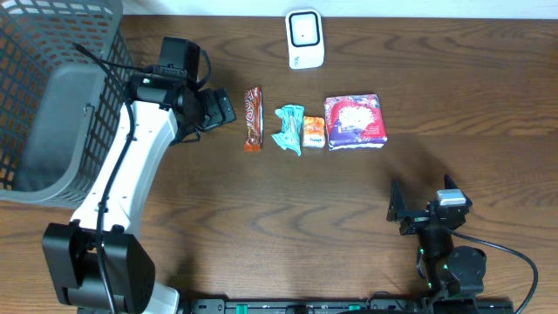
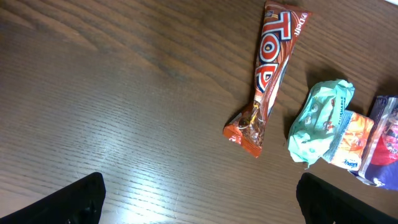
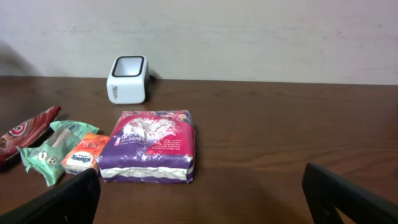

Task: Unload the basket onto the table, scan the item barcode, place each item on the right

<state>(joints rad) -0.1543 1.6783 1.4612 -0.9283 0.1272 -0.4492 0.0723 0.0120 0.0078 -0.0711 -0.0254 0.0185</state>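
A dark wooden table (image 1: 288, 218) fills the overhead frame. A grey mesh basket (image 1: 26, 52) occupies its upper left corner. The white left arm (image 1: 131, 157) runs from the lower left up alongside the basket. The left gripper (image 2: 200, 180) has its claw spread wide and empty, just left of the row of items. The smaller right arm (image 1: 449, 262) sits at the lower right. The right gripper (image 3: 202, 174) is also spread wide, holding nothing, well apart from the items.

The row lies at upper centre. A purple pack (image 1: 355, 122) is at its right end. The white scanner (image 1: 305, 39) stands above the row near the top edge. A red-brown chocolate bar (image 1: 253, 118) lies at the row's left end. A crumpled teal packet (image 1: 289, 128) touches a small orange packet (image 1: 314, 133), which rests against the purple pack.
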